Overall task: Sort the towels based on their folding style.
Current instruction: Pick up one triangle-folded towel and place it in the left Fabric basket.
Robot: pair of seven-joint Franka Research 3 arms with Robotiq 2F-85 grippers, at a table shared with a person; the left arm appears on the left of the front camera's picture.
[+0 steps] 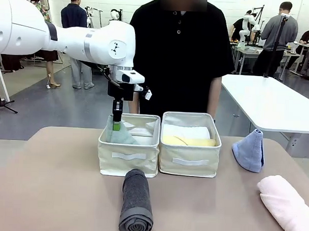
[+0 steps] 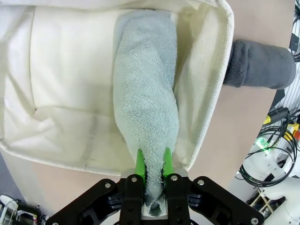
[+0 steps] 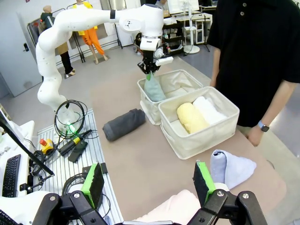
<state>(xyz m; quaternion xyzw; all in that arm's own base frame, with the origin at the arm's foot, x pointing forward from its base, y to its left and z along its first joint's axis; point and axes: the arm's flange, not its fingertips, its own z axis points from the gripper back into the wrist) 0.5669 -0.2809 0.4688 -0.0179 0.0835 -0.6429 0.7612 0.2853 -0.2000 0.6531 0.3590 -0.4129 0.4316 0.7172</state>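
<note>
- The left gripper [image 2: 153, 158] is clenched on the narrow tip of the pale mint towel [image 2: 145, 93] — the green pads press the terry from both sides.
- This towel is folded as a cone and hangs tip-up from the gripper. Its wide end is down inside the left bin [image 1: 127, 157], close to the wall on the robot's side. I cannot tell whether it rests on the bottom.
- The right gripper [image 3: 148, 182] is released, its jaws wide apart above the table [image 1: 50, 183].
- The pink rolled towel [image 1: 288, 206] lies just under the right gripper, at the robot's right edge of the table.
- The right bin [image 1: 188, 162] holds the white rolled towel [image 1: 187, 132] and the yellow rolled towel [image 1: 189, 141], which lie side by side and touch.
- The dark grey rolled towel [image 1: 136, 203] lies on the table just before the left bin, on the robot's side.
- The periwinkle cone towel [image 1: 250, 149] stands upright on the table, to the right of the right bin and apart from it.
- A person [image 1: 177, 55] in a black shirt stands behind the two bins.
</note>
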